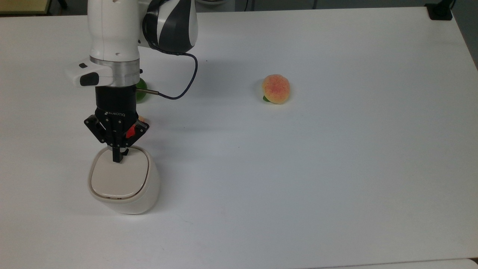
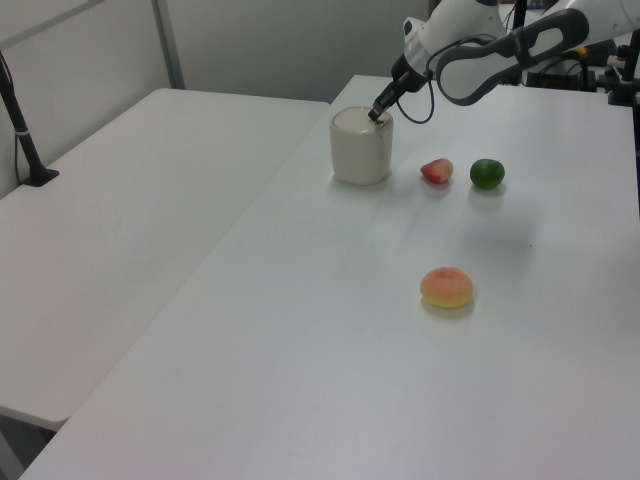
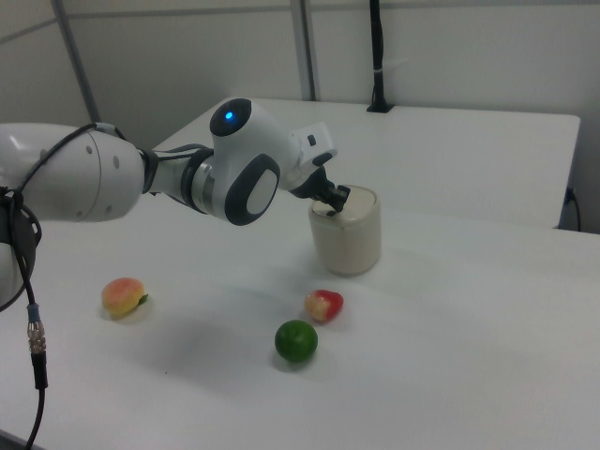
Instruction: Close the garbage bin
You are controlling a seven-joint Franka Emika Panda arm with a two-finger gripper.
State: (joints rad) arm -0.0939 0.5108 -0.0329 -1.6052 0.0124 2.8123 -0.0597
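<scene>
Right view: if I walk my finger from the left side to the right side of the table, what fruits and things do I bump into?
Peach → green lime → red apple → garbage bin, where the gripper is touching its lid.

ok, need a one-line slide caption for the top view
Robotiq pincer, fingers together, presses the garbage bin lid flat; a peach lies apart on the white table.

White arm (image 1: 112, 30), grey joint covers, black gripper (image 1: 117, 158), dark cable (image 1: 185, 80)
</scene>
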